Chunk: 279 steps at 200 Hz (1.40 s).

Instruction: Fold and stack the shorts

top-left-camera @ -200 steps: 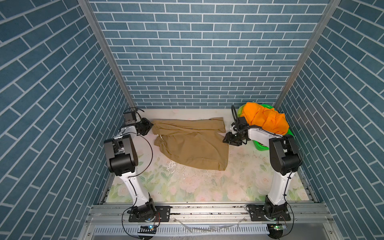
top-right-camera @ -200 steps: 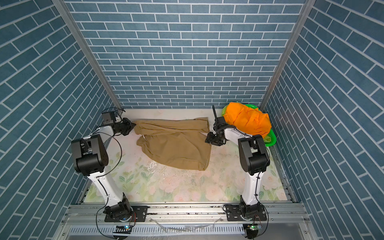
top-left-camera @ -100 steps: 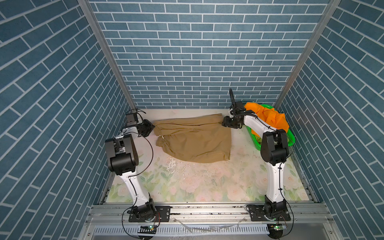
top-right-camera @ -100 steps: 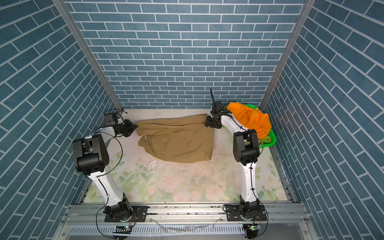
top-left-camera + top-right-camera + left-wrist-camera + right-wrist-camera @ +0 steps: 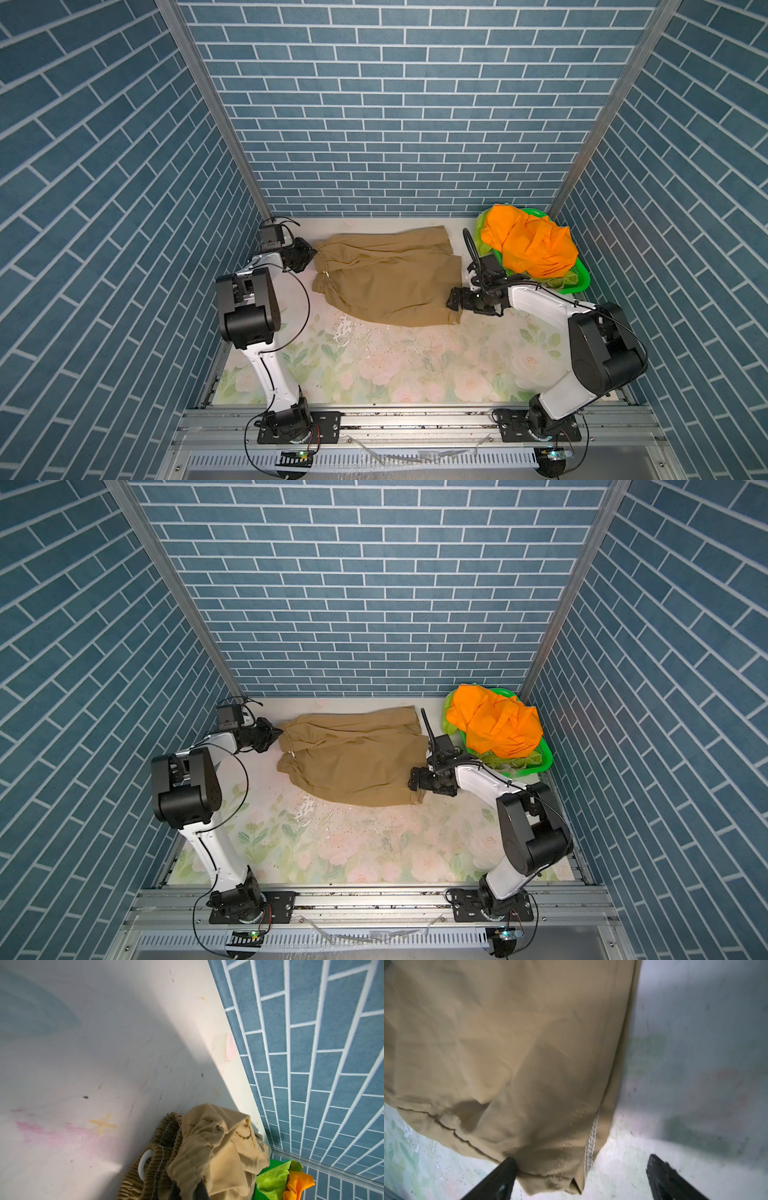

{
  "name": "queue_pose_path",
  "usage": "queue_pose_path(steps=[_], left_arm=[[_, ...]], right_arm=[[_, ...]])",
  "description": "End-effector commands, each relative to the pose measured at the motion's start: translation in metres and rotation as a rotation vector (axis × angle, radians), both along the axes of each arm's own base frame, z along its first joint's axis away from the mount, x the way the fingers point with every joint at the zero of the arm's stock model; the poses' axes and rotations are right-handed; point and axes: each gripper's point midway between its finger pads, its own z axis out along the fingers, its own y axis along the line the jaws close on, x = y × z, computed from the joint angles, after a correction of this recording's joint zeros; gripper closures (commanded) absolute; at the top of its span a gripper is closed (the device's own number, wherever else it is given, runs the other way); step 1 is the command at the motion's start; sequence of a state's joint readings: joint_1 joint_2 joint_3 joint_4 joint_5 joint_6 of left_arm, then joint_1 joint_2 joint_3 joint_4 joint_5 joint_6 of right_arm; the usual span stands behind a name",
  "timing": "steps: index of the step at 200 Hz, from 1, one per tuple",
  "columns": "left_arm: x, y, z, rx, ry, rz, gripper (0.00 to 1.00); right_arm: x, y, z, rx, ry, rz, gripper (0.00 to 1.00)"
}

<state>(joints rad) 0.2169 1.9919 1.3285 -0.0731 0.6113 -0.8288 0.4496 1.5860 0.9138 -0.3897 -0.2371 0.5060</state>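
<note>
Jaws pinched together, the left gripper (image 5: 309, 252) has hold of the gathered waistband of the tan shorts (image 5: 386, 282) at the back left of the floral table (image 5: 395, 365). Its wrist view shows the bunched elastic and cloth (image 5: 212, 1147) clamped between the dark fingers (image 5: 199, 1190). The right gripper (image 5: 451, 301) has its jaws spread wide at the near right hem corner of the same shorts. In its wrist view the hem corner (image 5: 508, 1043) lies between the two fingers (image 5: 500, 1178), one of them touching the cloth's edge (nothing is clamped there). In both top views the tan shorts lie spread mostly flat across the back half of the table, with the waistband to the left and the two legs reaching right, one near the back wall and one nearer the front. The orange shorts (image 5: 528, 245) sit heaped on the green basket (image 5: 582, 278) in the back right corner, just beside the right arm. The lime green shorts (image 5: 483, 248) peek out from under the orange heap on the side facing the tan shorts, and the left wrist view catches both colours (image 5: 272, 1176) past the held waistband.
</note>
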Motion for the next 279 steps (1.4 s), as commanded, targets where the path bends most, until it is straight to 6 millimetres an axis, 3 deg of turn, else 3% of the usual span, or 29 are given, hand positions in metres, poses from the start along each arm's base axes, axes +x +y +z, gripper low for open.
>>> queue_pose_path(steps=[1, 37, 73, 92, 121, 145, 199, 221, 247, 279], left_arm=[[-0.007, -0.024, 0.004, -0.066, -0.003, -0.028, 1.0], [-0.018, -0.055, 0.014, -0.131, -0.013, -0.056, 1.0], [-0.033, -0.078, 0.022, -0.179, -0.029, -0.048, 1.0], [-0.041, -0.098, 0.014, -0.189, -0.015, -0.065, 1.0], [-0.057, -0.122, -0.021, -0.183, 0.034, -0.096, 1.0], [-0.071, -0.12, -0.05, -0.223, 0.083, -0.049, 1.0], [-0.091, -0.105, -0.082, -0.192, 0.144, -0.037, 1.0], [-0.103, -0.089, -0.094, -0.189, 0.161, -0.017, 1.0], [-0.108, -0.077, -0.095, -0.189, 0.16, 0.007, 1.0], [-0.105, -0.074, -0.09, -0.17, 0.152, 0.001, 1.0]], right_arm=[[0.002, 0.021, 0.015, 0.088, -0.064, -0.031, 0.03], [-0.015, 0.036, 0.002, 0.057, -0.049, 0.006, 0.13], [-0.022, 0.035, -0.009, 0.019, -0.05, 0.011, 0.24], [-0.022, 0.03, -0.016, -0.019, -0.044, 0.007, 0.35], [-0.025, 0.017, -0.021, -0.092, -0.031, 0.012, 0.49], [-0.028, 0.006, -0.017, -0.144, -0.048, 0.027, 0.57], [-0.028, -0.039, -0.015, -0.267, -0.037, 0.012, 0.75], [-0.025, -0.062, -0.015, -0.304, -0.025, -0.031, 0.76], [-0.021, -0.09, -0.013, -0.36, -0.017, -0.086, 0.75], [-0.016, -0.097, -0.002, -0.332, -0.023, -0.132, 0.72]])
